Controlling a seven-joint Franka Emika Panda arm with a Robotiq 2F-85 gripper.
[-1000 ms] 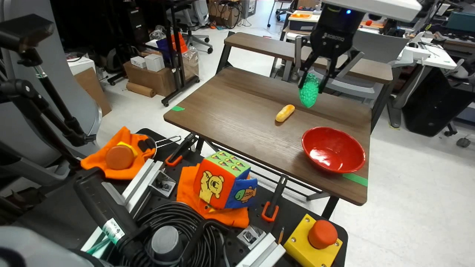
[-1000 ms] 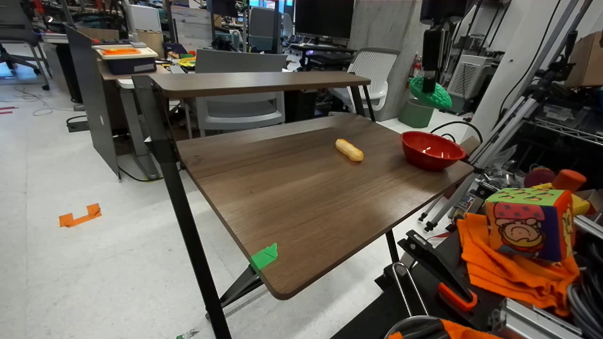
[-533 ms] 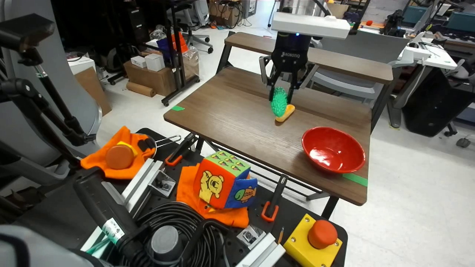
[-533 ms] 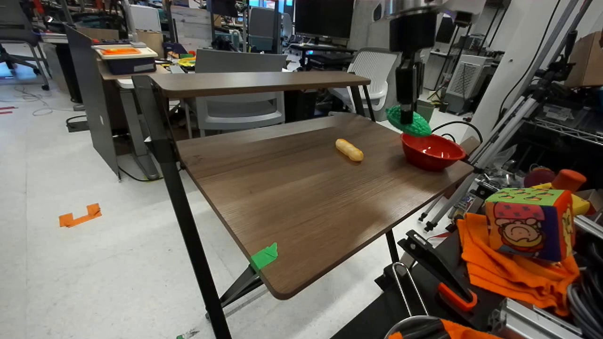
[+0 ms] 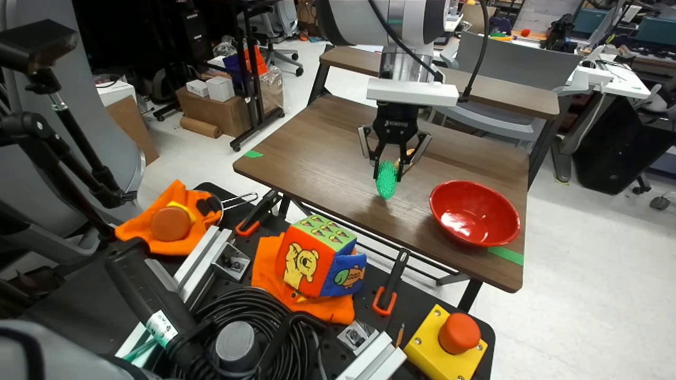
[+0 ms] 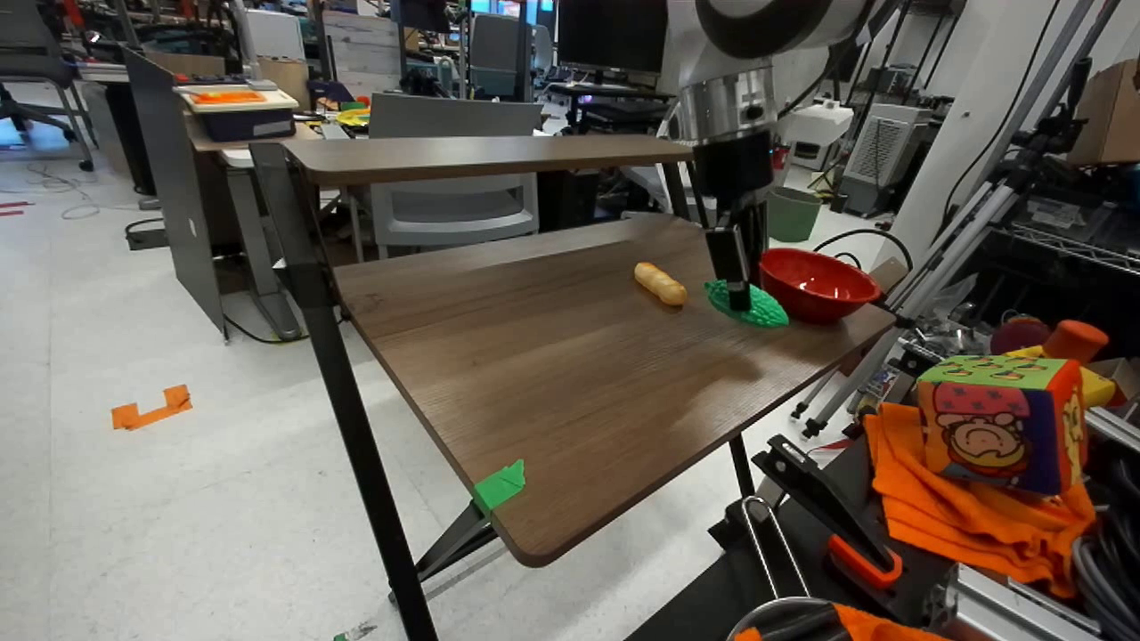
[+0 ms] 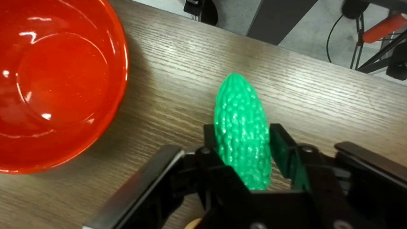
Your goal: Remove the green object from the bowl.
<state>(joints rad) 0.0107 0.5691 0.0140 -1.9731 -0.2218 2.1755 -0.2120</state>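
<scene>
The green object, a bumpy corn-like toy, is in my gripper outside the bowl. In the wrist view the fingers press on both sides of the green object, and its far tip points away from the palm. It also shows in an exterior view, low over the table; I cannot tell whether it touches the tabletop. The red bowl stands beside it near the table's end, also seen in the wrist view. I see nothing inside the bowl.
A yellow bread-shaped toy lies on the brown table, close behind the gripper and partly hidden in an exterior view. A raised shelf runs along one long edge. A cart with a soft cube stands by the opposite edge.
The gripper has moved down towards the table and sideways away from the bowl, carrying the green object. The bowl and the bread-shaped toy have not moved.
</scene>
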